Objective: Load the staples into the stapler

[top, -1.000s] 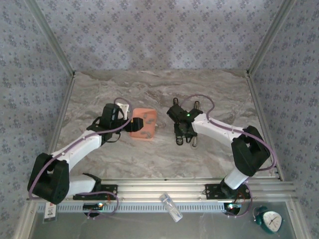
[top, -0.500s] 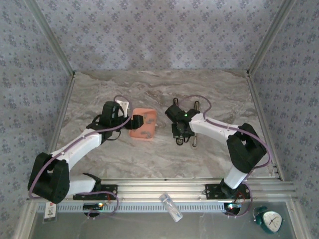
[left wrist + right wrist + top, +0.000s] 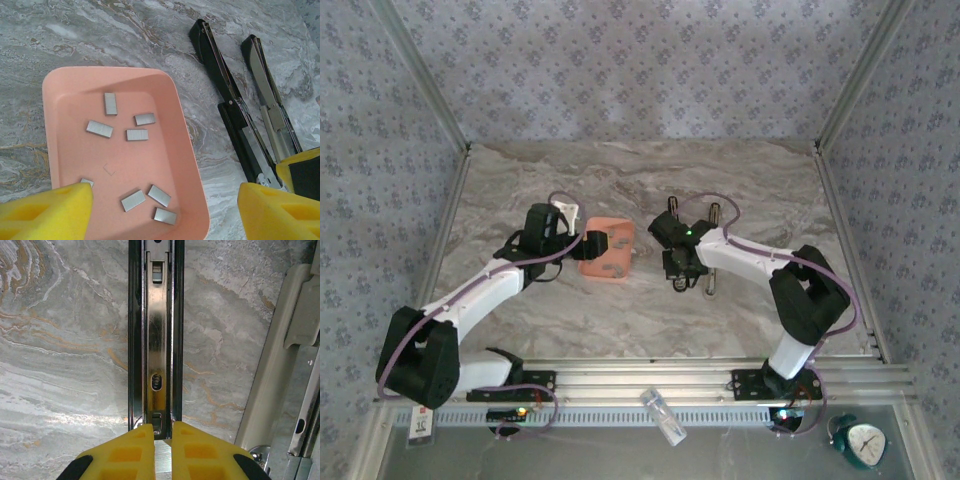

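High rear camera overlooks all; close wrist cameras share the stapler (image 3: 234, 120).

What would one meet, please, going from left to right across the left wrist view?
the tray with the staples in it → the black stapler → the grey stapler

A salmon-orange tray (image 3: 623, 228) sits mid-desk (image 3: 620, 180), with a teal alarm clock (image 3: 865, 443) near right beyond its rail.
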Motion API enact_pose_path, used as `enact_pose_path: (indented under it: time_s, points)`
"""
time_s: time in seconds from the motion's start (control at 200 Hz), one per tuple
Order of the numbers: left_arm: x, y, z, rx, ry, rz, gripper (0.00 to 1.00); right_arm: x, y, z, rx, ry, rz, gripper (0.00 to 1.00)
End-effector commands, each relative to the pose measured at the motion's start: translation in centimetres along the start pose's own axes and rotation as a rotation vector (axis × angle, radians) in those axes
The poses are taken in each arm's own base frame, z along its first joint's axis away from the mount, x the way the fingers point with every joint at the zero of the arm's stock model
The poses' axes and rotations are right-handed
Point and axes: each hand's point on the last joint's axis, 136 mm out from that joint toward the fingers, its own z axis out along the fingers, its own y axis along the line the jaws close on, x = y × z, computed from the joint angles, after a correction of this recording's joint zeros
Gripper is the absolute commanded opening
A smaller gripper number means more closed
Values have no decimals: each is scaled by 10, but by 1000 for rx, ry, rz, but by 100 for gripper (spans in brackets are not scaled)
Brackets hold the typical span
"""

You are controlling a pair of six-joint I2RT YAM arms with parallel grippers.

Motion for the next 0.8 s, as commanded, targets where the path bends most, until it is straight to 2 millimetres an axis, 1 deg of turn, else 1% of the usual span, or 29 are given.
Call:
enact_pose_path:
  time_s: [0.0,0.17,0.175,0.185,0.235,0.55,0.71,0.72,0.73,0.795]
  points:
    - [-13,-5,-1,5,-34,34,76,-3,4,-7,-1,0,-16,12]
    - [-13,-5,-1,6,-35,34,76,-5,1,-16,4,-15,-17,12]
    - [-13,-5,-1,6,-35,34,76,-10,4,-20,-7,-29,-14,12]
    - [-13,-5,-1,6,-34,34,76,-14,7,-23,-14,-39,-11,12]
    - [-12,-5,0,6,-33,33,76,-16,7,-25,-19,-45,-7,12]
    - [-11,-4,0,4,-30,35,76,-8,8,-12,-10,-12,-4,12]
    - [-12,-5,0,5,-31,39,76,-7,7,-11,-3,-4,-6,12]
    - [-12,-5,0,5,-31,39,76,0,2,-5,11,14,-10,12]
    - [-12,-4,0,4,-32,38,77,3,1,-4,15,21,-10,12]
    - [-13,-5,0,4,-33,39,76,5,1,-1,17,27,-10,12]
